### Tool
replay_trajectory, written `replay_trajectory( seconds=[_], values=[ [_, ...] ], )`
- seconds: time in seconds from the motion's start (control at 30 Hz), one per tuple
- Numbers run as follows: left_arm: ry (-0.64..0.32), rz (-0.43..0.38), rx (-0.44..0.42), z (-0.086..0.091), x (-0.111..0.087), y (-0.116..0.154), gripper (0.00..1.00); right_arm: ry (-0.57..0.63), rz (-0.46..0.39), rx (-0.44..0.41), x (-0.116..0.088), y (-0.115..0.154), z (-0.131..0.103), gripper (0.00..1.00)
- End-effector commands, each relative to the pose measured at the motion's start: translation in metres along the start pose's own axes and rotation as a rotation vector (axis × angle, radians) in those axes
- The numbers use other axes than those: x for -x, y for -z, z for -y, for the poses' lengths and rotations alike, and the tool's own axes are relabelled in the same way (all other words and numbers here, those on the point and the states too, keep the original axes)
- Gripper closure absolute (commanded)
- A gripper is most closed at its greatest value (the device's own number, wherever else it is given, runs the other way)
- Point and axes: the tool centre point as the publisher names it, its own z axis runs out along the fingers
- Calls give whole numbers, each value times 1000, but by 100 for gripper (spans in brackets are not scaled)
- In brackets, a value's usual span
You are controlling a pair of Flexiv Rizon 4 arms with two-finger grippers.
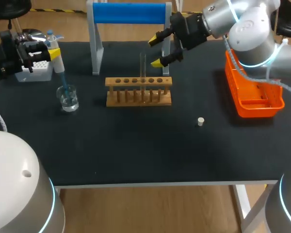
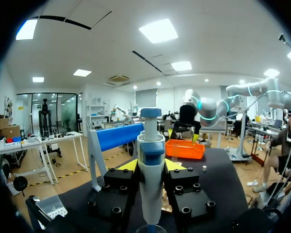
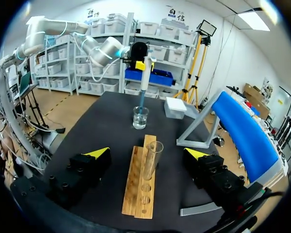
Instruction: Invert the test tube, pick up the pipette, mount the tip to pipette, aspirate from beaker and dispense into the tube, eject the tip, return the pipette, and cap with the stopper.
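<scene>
Right gripper [image 3: 148, 154] is spread wide with nothing in it. The test tube [image 3: 153, 158] sits just ahead, lined up with the gap between the fingers but not touching either one. Tube's standing upright, mouth up, in the wooden rack [image 3: 131, 194], with empty holes on both sides of it. From the head view, the stopper [image 1: 201, 121] is lying by itself on the black table [image 1: 136, 155]. It's on the near side of the rack and off toward the orange basket [image 1: 257, 110], apart from both. The basket sits along the table's right edge. Behind the rack there's a blue roller stand [image 1: 131, 13] by the back edge. Farther out, past the rack's other end, is the beaker [image 3: 140, 117] with clear liquid in it. The pipette [image 3: 143, 77] hangs straight down over it with its blue tip [image 1: 63, 80] dipped into the beaker. Left gripper [image 2: 151, 165] is clamped on the pipette's body, a finger on each side, holding it upright. Just beyond that, near the table's far left corner, is the white tip box [image 1: 36, 73].
</scene>
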Motion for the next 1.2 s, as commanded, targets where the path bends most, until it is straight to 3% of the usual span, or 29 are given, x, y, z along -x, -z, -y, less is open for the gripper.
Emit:
replay_trajectory(
  seconds=[0.03,1.2],
  values=[
    [0,2,1,1,-1,0,100,-3,-12,-17,3,-5,3,0],
    [0,2,1,1,-1,0,100,-76,-57,-62,-7,-60,40,0]
  ],
)
